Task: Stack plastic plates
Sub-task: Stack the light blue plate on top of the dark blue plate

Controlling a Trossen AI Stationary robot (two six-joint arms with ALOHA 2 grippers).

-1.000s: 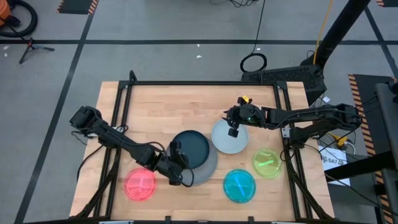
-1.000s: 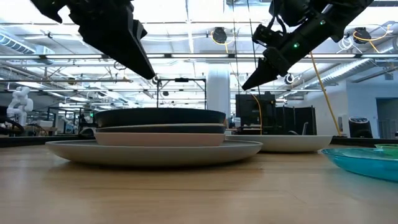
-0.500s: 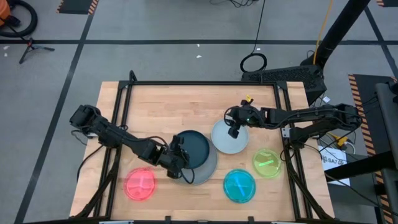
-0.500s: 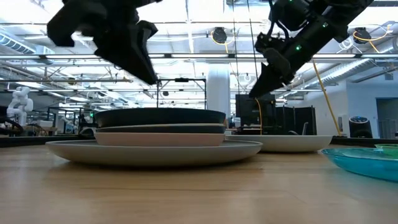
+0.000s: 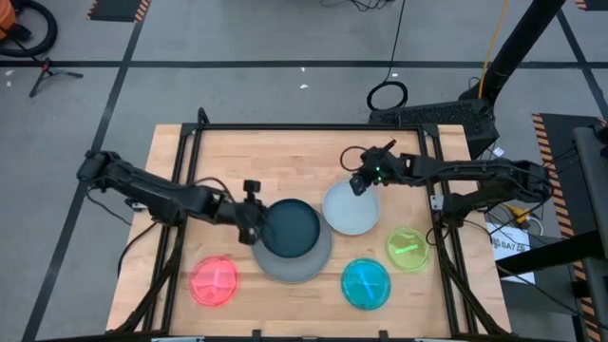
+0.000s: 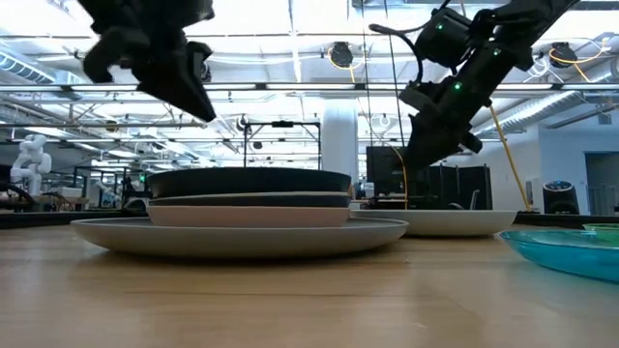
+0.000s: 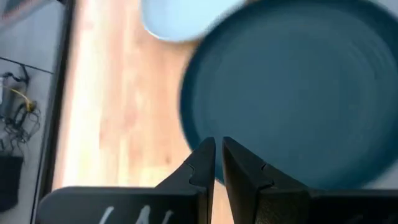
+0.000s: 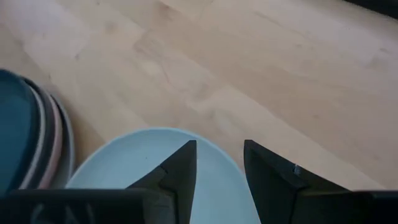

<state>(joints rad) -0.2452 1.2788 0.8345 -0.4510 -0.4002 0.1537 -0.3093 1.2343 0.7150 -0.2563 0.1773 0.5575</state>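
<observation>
A stack sits mid-table: the large grey plate [image 5: 309, 266] at the bottom, a peach-pink plate [image 6: 247, 215] on it, and a dark teal plate [image 5: 290, 228] on top. The pale blue plate [image 5: 351, 211] lies flat beside the stack, on its right. Red [image 5: 217, 282], cyan [image 5: 366, 283] and green [image 5: 408, 249] plates lie along the near side. My left gripper [image 7: 219, 149] is shut and hovers in the air at the teal plate's left edge. My right gripper [image 8: 219, 152] is open and hangs above the pale blue plate's far rim [image 8: 155, 140].
A black metal frame [image 5: 304, 126] runs along the table's far and side edges. Bare wood [image 5: 266, 161] stretches across the far half of the table. Beyond the table lies a workshop with equipment.
My left gripper has drawn back from the stack's near-left side, moving toward the table's left and far edges, and now stands at the teal plate's left edge. My right gripper has moved a little lower, over the pale blue plate's far rim, and tipped steeper.
</observation>
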